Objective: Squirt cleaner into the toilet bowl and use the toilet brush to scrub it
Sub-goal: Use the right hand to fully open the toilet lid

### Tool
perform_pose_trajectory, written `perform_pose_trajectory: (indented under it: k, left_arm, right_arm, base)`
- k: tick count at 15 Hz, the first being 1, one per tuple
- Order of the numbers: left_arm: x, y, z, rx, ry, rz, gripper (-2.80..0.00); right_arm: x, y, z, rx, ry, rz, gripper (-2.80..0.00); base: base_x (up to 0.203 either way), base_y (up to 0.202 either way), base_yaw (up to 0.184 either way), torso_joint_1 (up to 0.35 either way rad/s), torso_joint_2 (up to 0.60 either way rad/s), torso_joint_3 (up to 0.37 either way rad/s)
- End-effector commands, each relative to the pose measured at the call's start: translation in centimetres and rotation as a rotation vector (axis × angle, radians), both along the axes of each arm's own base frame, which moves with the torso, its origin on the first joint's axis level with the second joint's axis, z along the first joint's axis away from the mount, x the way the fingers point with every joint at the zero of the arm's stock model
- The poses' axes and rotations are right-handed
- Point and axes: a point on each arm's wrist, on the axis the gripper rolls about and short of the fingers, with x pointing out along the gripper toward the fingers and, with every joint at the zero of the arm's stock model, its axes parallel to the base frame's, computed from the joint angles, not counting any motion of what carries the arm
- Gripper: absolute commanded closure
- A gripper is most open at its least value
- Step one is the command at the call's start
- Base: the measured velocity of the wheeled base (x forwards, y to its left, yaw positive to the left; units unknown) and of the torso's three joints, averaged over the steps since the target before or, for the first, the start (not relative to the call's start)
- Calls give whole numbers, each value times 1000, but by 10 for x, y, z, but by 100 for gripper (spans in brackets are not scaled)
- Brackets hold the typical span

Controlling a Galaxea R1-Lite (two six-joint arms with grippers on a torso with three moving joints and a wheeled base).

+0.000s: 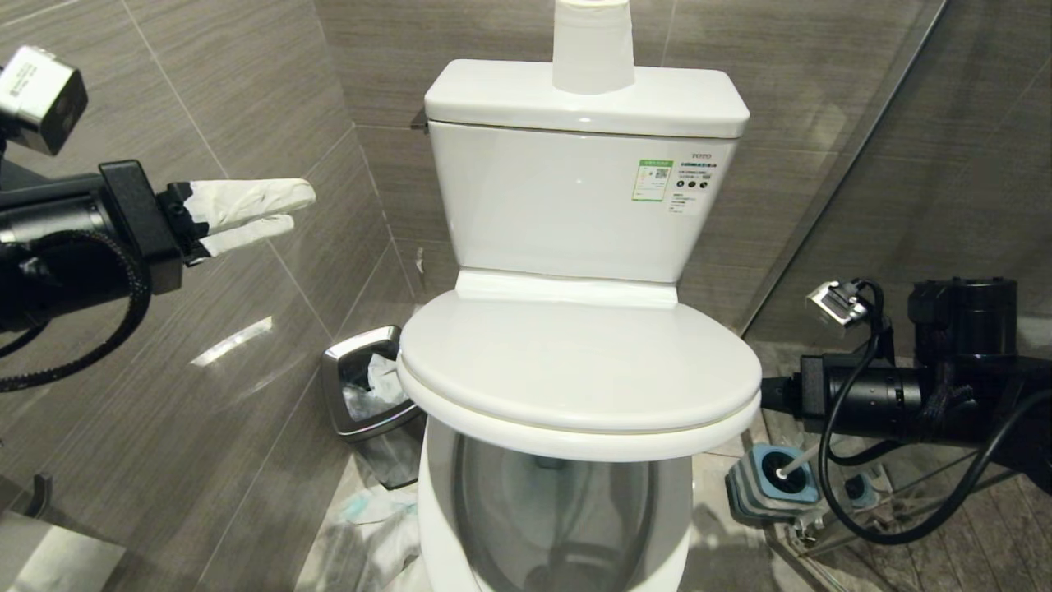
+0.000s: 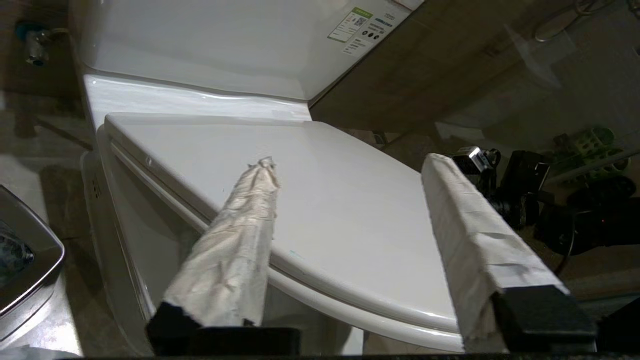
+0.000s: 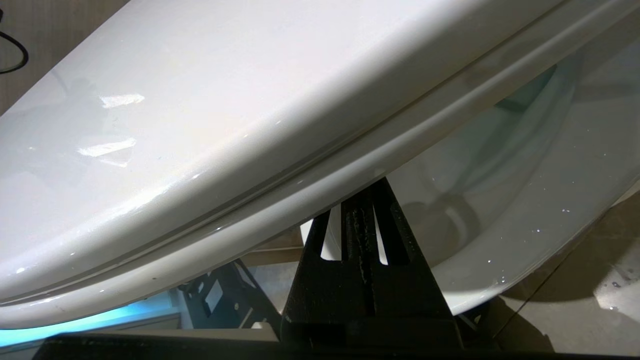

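One toilet bowl (image 1: 555,501), one toilet brush (image 1: 793,469)

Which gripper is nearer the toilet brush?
Right. The right gripper sits under the seat's edge, just above the toilet brush; the left gripper hovers across the toilet.

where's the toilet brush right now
In the head view the toilet brush stands in its grey-and-blue holder on the floor at the toilet bowl's right, just below the right arm.
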Motion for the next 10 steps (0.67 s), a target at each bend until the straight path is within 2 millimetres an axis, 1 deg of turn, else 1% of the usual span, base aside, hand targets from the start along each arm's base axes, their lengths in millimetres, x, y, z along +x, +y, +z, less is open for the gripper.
perform_pose_trajectory:
  k: [1, 4, 6, 8, 10]
  left_arm:
    - [-8, 3, 6, 4, -37, 9, 0]
    - [-16, 12, 11, 92, -140, 73, 0]
    - [-24, 18, 15, 160, -208, 182, 0]
    - [-38, 21, 19, 185, -233, 275, 0]
    - [-55, 22, 21, 183, -251, 301, 0]
  right_arm:
    - [0, 0, 1, 4, -2, 4, 0]
    - [0, 0, 0, 3, 0, 2, 0]
    - [0, 0, 0, 3, -1, 2, 0]
    - [1, 0, 0, 3, 0, 2, 0]
    - [2, 0, 0, 3, 1, 2, 0]
  base:
    - [0, 0, 0, 0, 0, 0]
    - [0, 0, 0, 0, 0, 0]
    - [0, 0, 0, 0, 0, 0]
    - [0, 0, 0, 0, 0, 0]
    - [0, 0, 0, 0, 0, 0]
